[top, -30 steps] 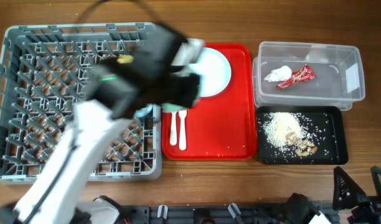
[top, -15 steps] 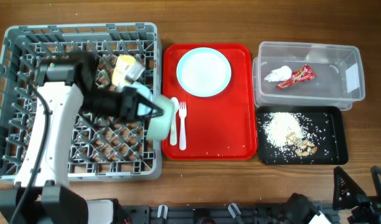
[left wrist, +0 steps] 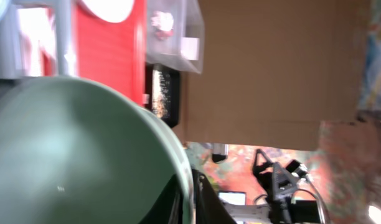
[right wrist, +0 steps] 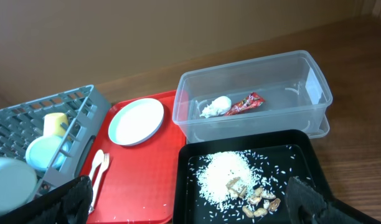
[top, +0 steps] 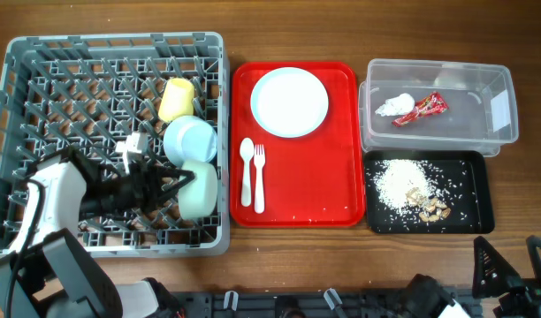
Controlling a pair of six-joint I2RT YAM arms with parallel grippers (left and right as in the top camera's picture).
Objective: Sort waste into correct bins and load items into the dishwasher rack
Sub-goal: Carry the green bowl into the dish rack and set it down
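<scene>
The mint green bowl [top: 200, 190] lies on its side in the grey dishwasher rack [top: 111, 40], at its front right. My left gripper [top: 177, 184] is shut on the bowl's rim; the left wrist view shows the jaws [left wrist: 193, 200] pinching the bowl [left wrist: 72, 149]. The pale blue bowl [top: 190, 139] and yellow cup [top: 176, 99] sit in the rack behind it. The white plate [top: 290, 102], white spoon [top: 247, 172] and fork [top: 259, 177] lie on the red tray [top: 315, 177]. My right gripper [right wrist: 187, 190] is open and empty.
The clear tub [top: 469, 124] holds the napkin [top: 394, 107] and red wrapper [top: 421, 109]. The black tray [top: 469, 190] holds rice [top: 401, 181] and brown scraps [top: 432, 205].
My left arm carried the mint green bowl from the red tray's edge into the rack. It dropped low toward the front left, and the bowl now sits beside the pale blue bowl.
</scene>
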